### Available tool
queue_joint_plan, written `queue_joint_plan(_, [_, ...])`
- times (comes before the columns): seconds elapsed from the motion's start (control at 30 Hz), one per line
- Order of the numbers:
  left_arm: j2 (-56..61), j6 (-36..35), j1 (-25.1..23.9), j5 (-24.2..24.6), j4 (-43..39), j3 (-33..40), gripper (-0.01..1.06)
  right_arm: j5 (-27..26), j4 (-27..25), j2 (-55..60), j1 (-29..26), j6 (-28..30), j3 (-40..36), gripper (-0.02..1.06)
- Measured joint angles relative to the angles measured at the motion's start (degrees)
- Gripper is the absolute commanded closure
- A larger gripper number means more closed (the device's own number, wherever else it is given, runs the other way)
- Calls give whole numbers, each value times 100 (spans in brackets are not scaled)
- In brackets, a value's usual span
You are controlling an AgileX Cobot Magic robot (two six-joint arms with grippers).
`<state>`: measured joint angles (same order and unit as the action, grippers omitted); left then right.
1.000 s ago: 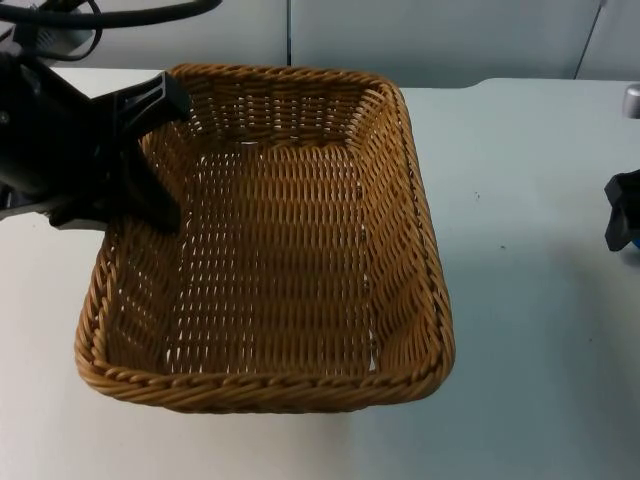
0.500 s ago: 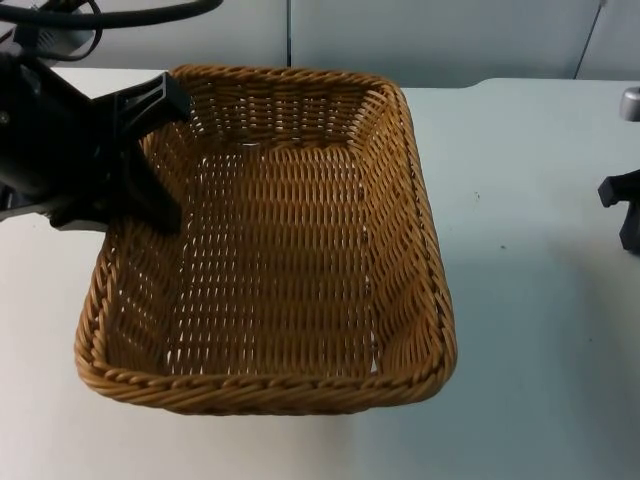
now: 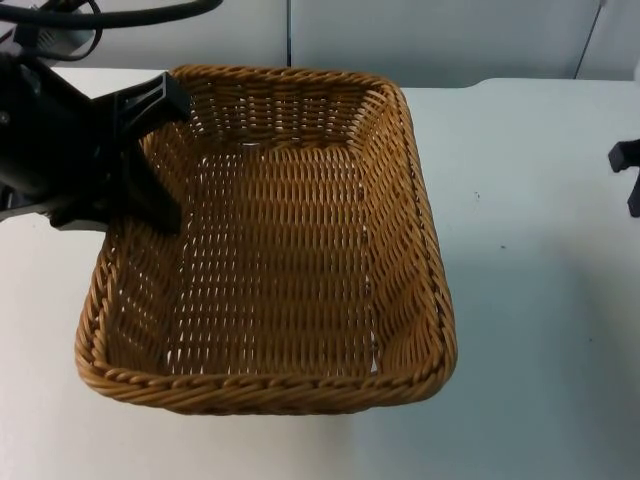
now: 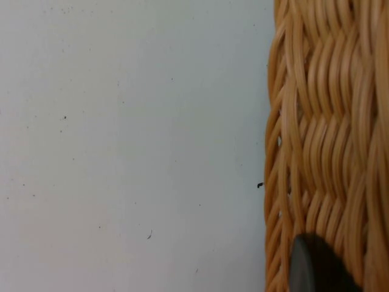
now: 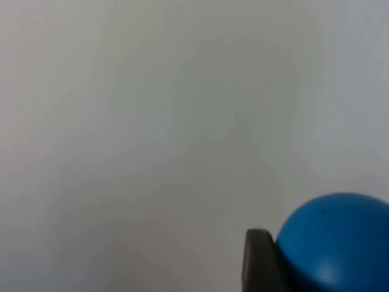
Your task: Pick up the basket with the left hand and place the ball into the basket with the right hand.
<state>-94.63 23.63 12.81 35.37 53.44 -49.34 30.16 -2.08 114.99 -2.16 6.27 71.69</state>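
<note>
I see a flat white table top [image 3: 540, 330]. A big brown woven wicker basket [image 3: 280, 250] is over it.

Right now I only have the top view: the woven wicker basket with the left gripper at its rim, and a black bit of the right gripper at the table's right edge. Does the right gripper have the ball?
Observer: Yes. The right wrist view shows a blue round ball pressed against a black fingertip of the right gripper.
Operator: Is anything under it?
Observer: Bare white table top.
Operator: And the left gripper's hold on the basket?
Observer: The left wrist view shows a fingertip of the left gripper lying on the woven wicker basket wall.
</note>
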Motion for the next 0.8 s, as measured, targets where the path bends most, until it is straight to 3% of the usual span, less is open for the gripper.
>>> queue_joint_plan(0.5, [0, 0, 0, 0, 22, 0, 105, 956, -323, -2637, 68, 37, 0, 105])
queue_joint_plan(0.6, [0, 0, 0, 0, 22, 0, 105, 1062, -348, -3023, 238, 84, 0, 105])
queue_joint_plan(0.8, [0, 0, 0, 0, 22, 0, 105, 1181, -382, -3493, 1132, 228, 0, 105])
